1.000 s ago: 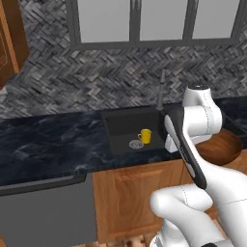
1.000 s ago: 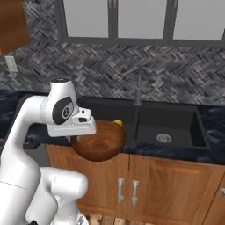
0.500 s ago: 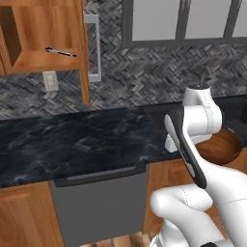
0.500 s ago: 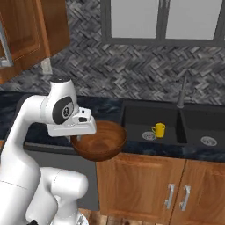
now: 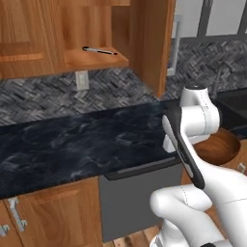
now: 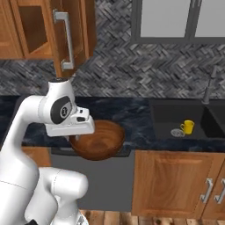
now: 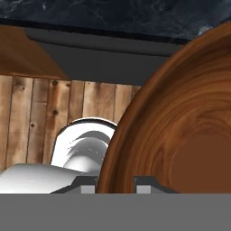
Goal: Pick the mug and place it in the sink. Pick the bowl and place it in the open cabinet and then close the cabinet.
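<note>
Pincer clenched on the bowl's rim, one tip either side of the wall. The bowl hangs off the front edge of the worktop, level with it, above the grey appliance front (rim roughly level, as far as can be judged).

Mug already stands in the sink, well to the right.

Cabinet above and beyond the worktop, door swung open, a thin dark item on its shelf.

Recommendation: raise the bowl well above shelf level, keep it level, enter past the open door's edge, then set down beside that item.
</note>
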You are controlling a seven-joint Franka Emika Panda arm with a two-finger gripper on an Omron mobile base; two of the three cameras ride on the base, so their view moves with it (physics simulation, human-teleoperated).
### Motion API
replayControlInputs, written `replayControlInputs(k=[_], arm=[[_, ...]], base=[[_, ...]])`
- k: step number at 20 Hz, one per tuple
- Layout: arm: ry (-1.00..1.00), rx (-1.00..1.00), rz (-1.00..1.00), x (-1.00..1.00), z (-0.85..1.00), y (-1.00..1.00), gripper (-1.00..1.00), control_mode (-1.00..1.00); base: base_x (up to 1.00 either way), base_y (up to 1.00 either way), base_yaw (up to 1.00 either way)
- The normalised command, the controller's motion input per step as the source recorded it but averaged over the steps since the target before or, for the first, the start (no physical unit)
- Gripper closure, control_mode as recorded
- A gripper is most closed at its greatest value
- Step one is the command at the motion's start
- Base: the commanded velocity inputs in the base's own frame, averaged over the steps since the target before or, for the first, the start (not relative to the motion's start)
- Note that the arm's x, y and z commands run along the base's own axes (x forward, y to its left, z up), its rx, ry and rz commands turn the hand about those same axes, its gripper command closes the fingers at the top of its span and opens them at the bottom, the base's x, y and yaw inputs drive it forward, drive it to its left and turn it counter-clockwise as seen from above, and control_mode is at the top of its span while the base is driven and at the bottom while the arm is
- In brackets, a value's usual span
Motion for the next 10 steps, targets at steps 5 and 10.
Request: replayControlInputs(k=[5, 10], arm=[[0.00, 0.00, 0.00, 0.00, 0.00, 0.00, 1.00, 1.00], [0.00, 0.00, 0.00, 0.00, 0.00, 0.00, 1.00, 1.00]], base=[[0.00, 0.73, -0.42], [0.03, 0.87, -0.43]])
